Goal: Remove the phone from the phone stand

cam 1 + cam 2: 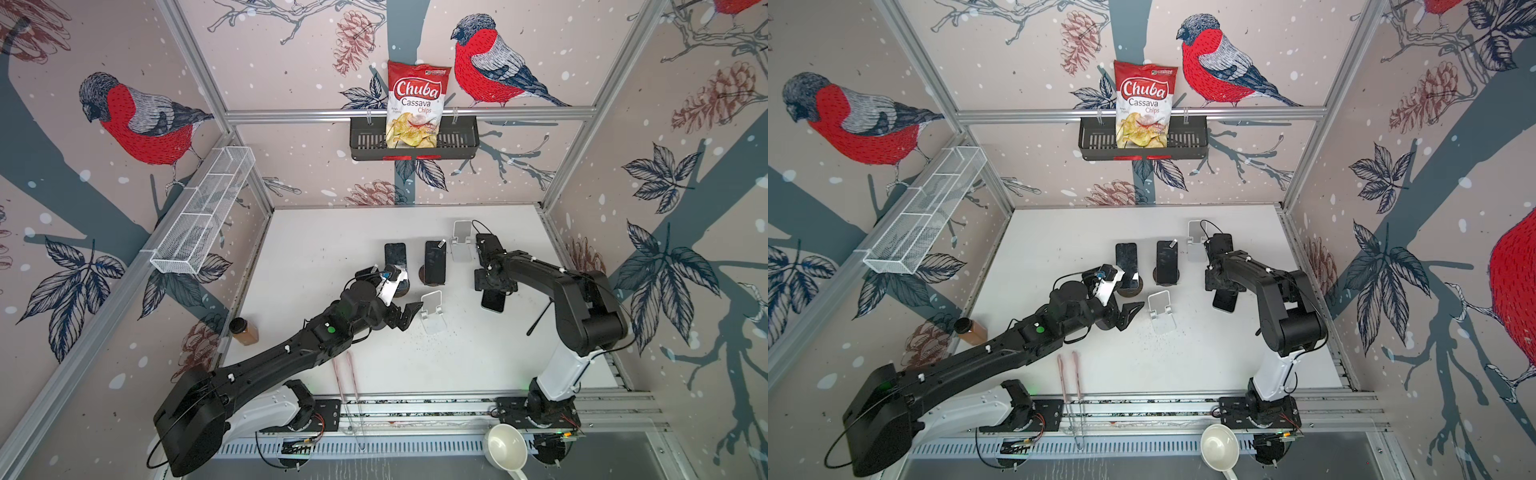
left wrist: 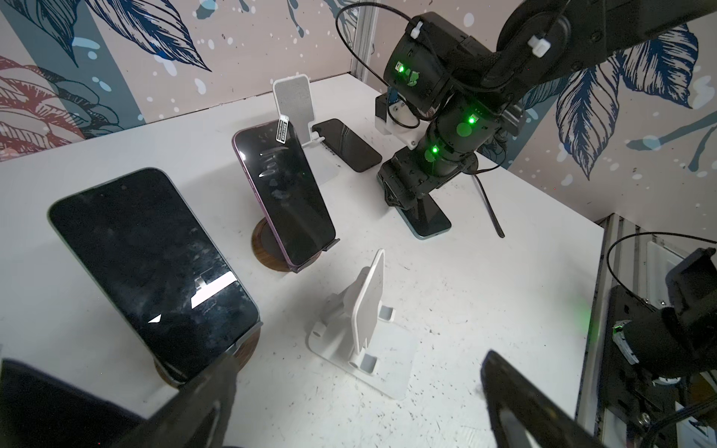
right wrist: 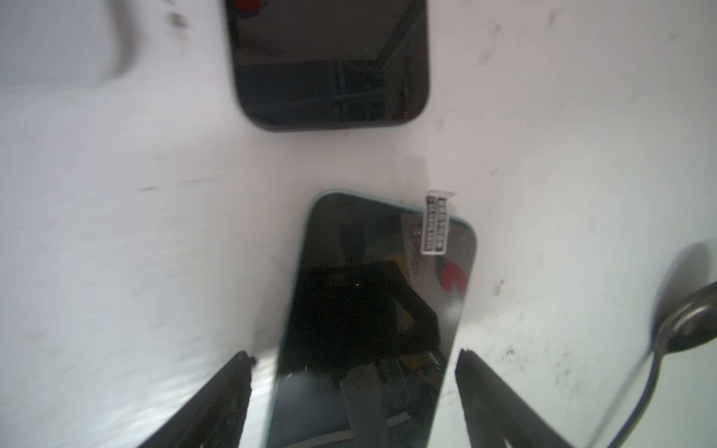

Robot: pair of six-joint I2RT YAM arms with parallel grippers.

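Two dark phones lean on round wooden phone stands: one [image 1: 395, 255] [image 2: 151, 267] near my left gripper, one [image 1: 435, 261] [image 2: 287, 198] with a small label. Two white stands [image 1: 432, 311] [image 1: 462, 239] hold nothing. My left gripper [image 1: 405, 301] [image 2: 357, 403] is open between the near phone's stand and the near white stand, holding nothing. A teal-edged phone [image 3: 372, 294] [image 1: 493, 301] lies flat on the table. My right gripper [image 3: 355, 357] [image 1: 494, 289] straddles it, open, with a gap at each finger. Another phone [image 3: 329, 66] lies flat beyond.
A spoon [image 3: 690, 322] lies right of the teal phone. A brown jar [image 1: 244, 330] stands at the table's left edge and pink tongs [image 1: 345, 374] lie near the front. A white ladle [image 1: 505, 451] sits by the right arm's base. A chips bag [image 1: 415, 104] stands in the wall basket.
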